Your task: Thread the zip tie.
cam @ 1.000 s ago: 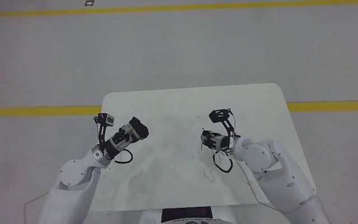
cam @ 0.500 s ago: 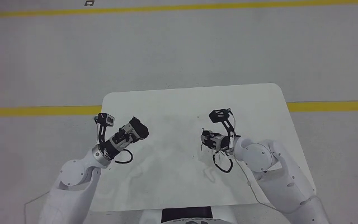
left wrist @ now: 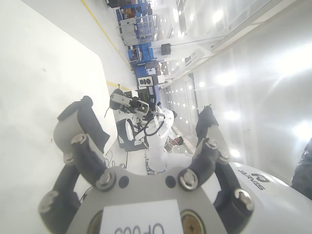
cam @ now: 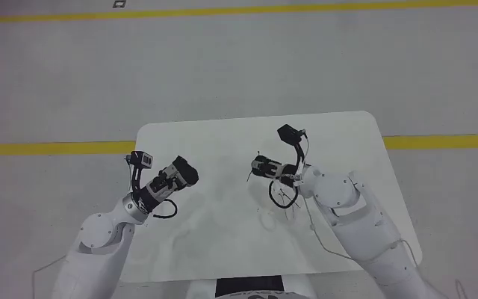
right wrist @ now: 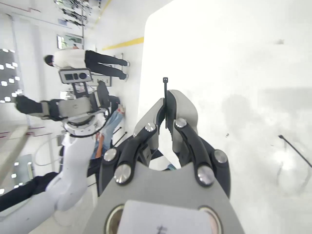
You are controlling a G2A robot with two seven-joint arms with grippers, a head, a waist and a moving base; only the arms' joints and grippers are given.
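Now your right gripper (right wrist: 165,102) is holding the zip tie (right wrist: 165,91), with the jaws pressed together on the strap and no gap between them. The tie is thin, black and straight. Its small square head pokes out just past the tips of the jaws. The rest of the strap runs back between them, and the plain end stops just short of the gripper's knuckles. You can see it edge-on in the right wrist view, so it reads as a narrow dark line, neither bent nor looped.

From the top view, the right gripper (cam: 258,165) sits over the middle of the white table (cam: 224,142), a little toward the right side. You cannot tell from these views how high the tie is above the surface.

Your left gripper (cam: 187,170) is over the left part of the table, well apart from the right one. Its jaws stand wide apart with nothing between them, and the left wrist view shows the left gripper (left wrist: 145,108) the same way — both black tips are spread.

A second thin black strip (right wrist: 295,150) lies flat on the table beside the right gripper, apart from it.
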